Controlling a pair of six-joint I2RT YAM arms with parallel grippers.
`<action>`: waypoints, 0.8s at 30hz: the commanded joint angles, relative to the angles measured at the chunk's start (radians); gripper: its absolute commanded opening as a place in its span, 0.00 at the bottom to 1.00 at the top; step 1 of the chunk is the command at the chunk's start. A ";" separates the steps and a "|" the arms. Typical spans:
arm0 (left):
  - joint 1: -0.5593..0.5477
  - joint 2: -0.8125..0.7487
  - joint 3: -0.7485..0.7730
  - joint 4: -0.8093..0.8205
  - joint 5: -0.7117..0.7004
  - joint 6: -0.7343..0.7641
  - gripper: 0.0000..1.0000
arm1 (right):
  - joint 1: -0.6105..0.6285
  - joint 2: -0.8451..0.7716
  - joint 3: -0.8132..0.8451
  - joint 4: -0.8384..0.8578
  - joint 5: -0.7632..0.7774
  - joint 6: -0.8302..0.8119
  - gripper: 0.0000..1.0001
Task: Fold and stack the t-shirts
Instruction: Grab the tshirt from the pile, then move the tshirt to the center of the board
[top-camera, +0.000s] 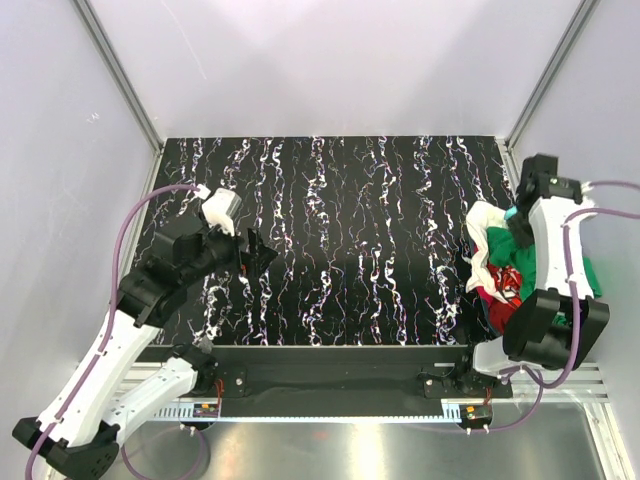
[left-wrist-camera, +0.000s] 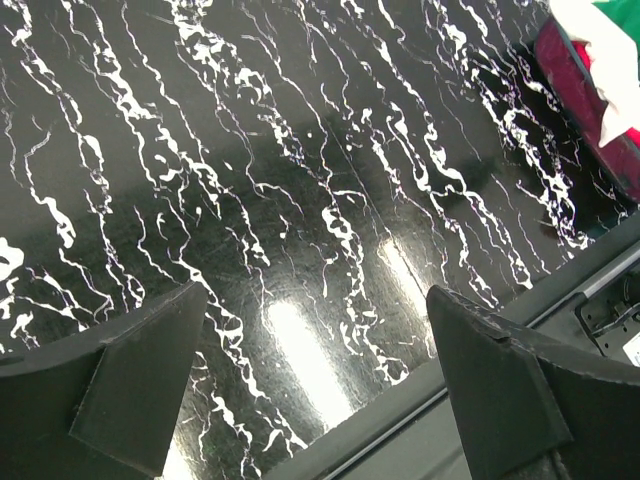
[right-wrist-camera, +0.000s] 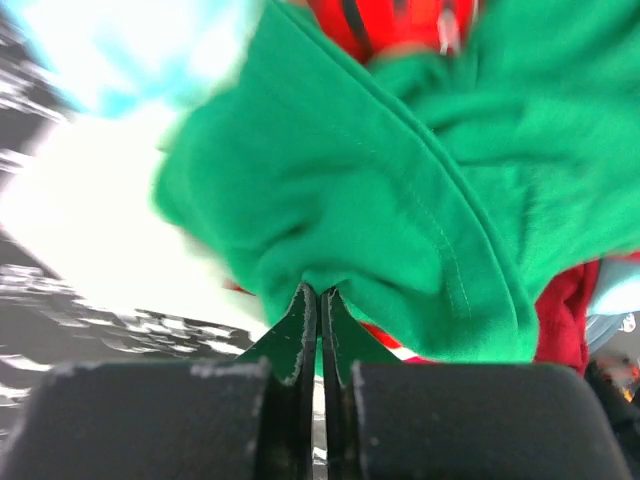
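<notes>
The only writing in sight is white print on the red t-shirt. It is too small and too crumpled to read in the top view, and it is blurred in the right wrist view.

The t-shirts lie bunched in one loose heap at the right edge of the black, white-veined worktop, under the right arm. The white t-shirt spreads along the heap's far and left side. The red one is at the near side, and a sliver of the turquoise t-shirt shows at the far end beside the arm. The green t-shirt sits on top, with part of it showing past the arm on the right.

The right hand is above the heap. Its two fingers are pressed together on a pinched fold of the green cloth, which bunches up right at the fingertips. Red cloth shows above and to the right of that fold, and pale white cloth to its left.

The left hand is over the left part of the worktop, well apart from the heap. Its fingers are spread wide with nothing between them, and only bare worktop shows beneath. In its own wrist view the heap shows only as a corner of red, white and green at the upper right.
</notes>
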 joint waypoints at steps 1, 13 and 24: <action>-0.004 0.006 0.058 0.013 -0.027 0.024 0.99 | -0.005 -0.015 0.315 -0.029 0.171 -0.071 0.00; -0.003 0.049 0.112 0.022 -0.064 -0.001 0.99 | 0.242 0.184 1.293 0.174 0.034 -0.584 0.00; 0.017 0.065 0.215 -0.042 -0.154 -0.120 0.99 | 0.733 0.292 1.145 0.427 -0.502 -0.352 0.00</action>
